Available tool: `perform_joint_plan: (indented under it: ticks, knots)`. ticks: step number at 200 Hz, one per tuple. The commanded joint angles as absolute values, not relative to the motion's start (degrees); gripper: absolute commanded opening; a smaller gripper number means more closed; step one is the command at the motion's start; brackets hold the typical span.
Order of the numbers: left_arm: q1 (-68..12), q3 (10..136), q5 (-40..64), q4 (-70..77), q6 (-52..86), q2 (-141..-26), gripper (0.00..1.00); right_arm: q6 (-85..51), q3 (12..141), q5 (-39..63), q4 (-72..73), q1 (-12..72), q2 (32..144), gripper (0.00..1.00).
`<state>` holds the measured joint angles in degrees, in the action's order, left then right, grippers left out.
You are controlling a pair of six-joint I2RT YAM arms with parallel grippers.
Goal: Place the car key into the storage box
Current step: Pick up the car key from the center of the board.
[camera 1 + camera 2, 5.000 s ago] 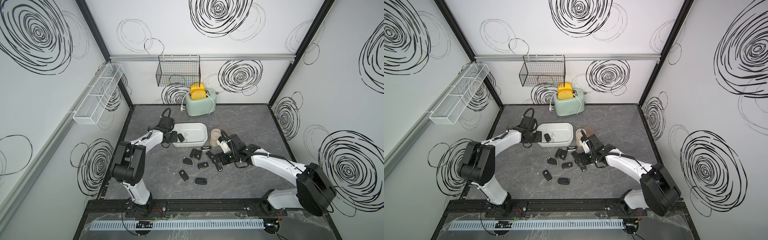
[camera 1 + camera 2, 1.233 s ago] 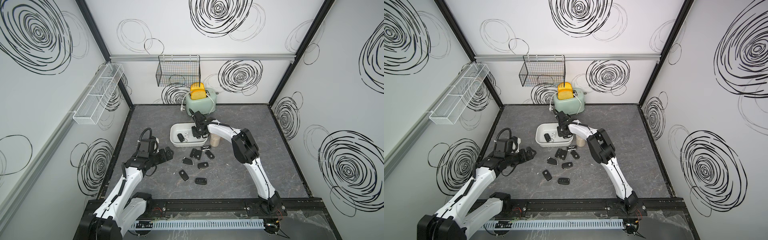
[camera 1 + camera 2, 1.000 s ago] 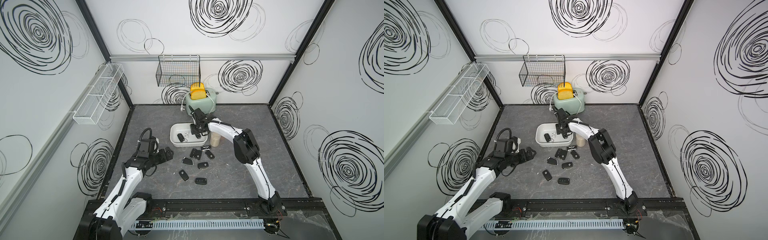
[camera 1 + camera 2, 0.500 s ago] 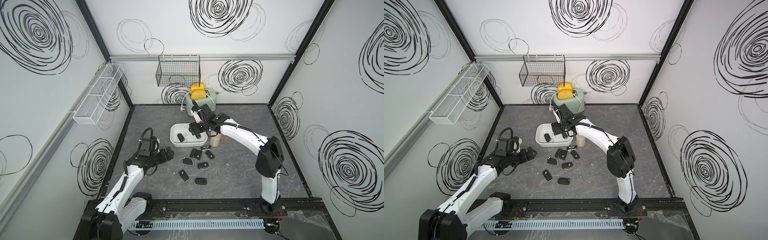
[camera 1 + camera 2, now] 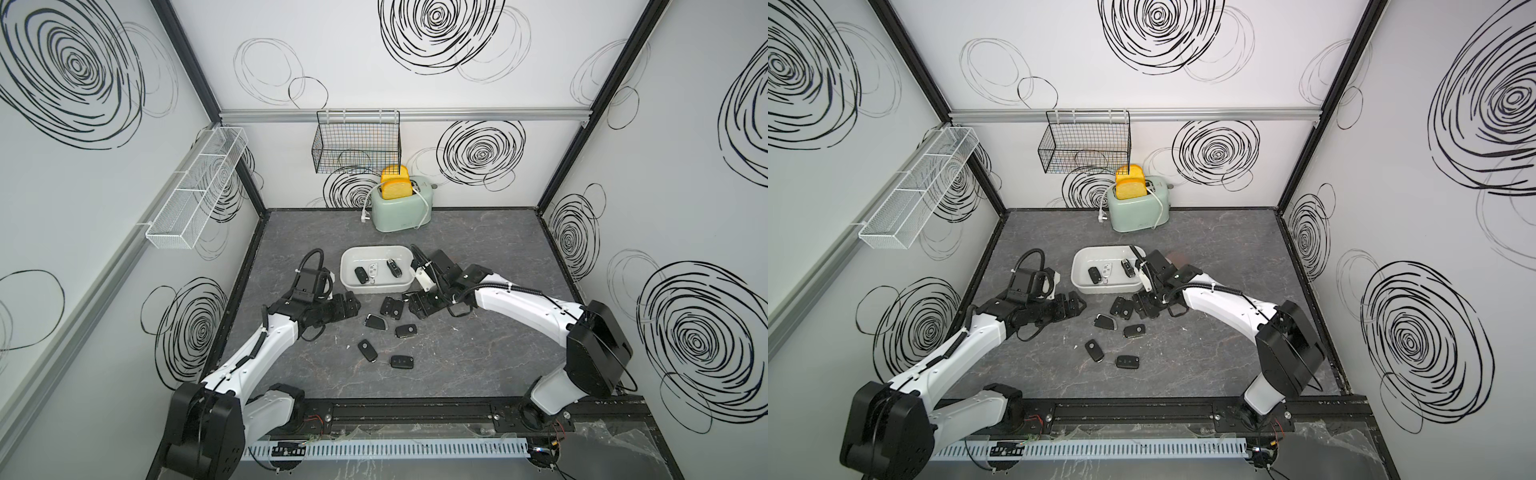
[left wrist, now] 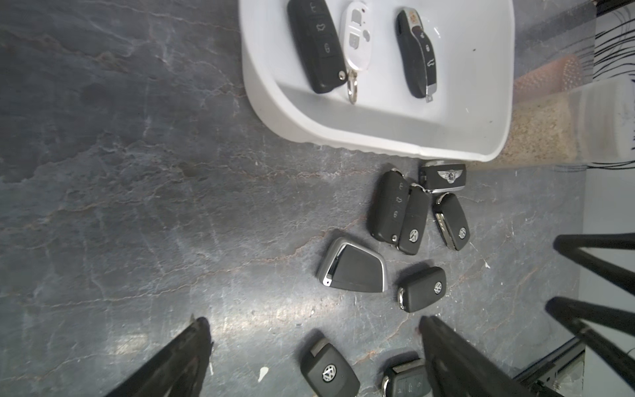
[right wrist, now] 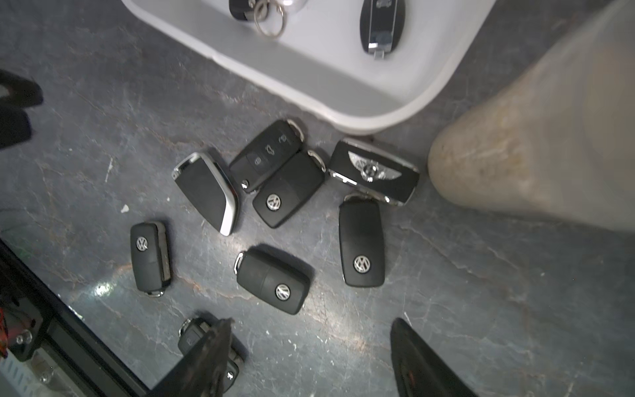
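On the surface just near of the storage box (image 5: 376, 287), among other fobs, lies a black car key (image 7: 271, 280); three keys sit inside the box. It looks light, rigid, flat and probably slippery plastic, so pinch it across the long edges, mid-body. Right pincer (image 7: 309, 323) and left pincer (image 6: 313, 321) both gape wide, empty.

I see mint-green toaster (image 5: 401, 210) at back of grey marbled worktop (image 5: 478, 249), close to rear wall. Two yellow toast slices (image 5: 397, 189) stand upright in its slots. White cord (image 5: 424, 203) loops over toaster body; plug (image 5: 365, 216) lies on worktop just beside it. Black wire basket (image 5: 357, 143) hangs from rear wall rail, above toaster. White mesh tray (image 5: 195, 195), divided into compartments, on left wall. In wrist view I make out translucent container (image 6: 549, 130) with sandy, grainy fill, standing on worktop. White slotted cable duct (image 5: 386, 451) runs along front edge.
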<state>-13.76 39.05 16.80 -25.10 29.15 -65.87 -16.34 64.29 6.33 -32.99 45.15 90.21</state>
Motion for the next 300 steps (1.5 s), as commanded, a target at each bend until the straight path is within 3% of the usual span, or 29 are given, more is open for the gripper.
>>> perform_joint_plan:
  ticks: [1, 115, 300]
  knots:
    - [-15.5, 41.7, 16.4, -22.5, 28.3, -67.8, 0.98, -17.5, 61.3, 7.4, -29.3, 45.4, 88.9, 0.75]
    - [-17.9, 45.0, 14.0, -22.5, 29.9, -72.4, 0.98, -10.7, 62.3, 6.4, -26.2, 41.8, 99.5, 0.75]
    - [-17.9, 41.1, 10.7, -23.1, 33.3, -68.2, 0.98, -8.3, 66.0, 6.3, -25.5, 40.3, 107.3, 0.56]
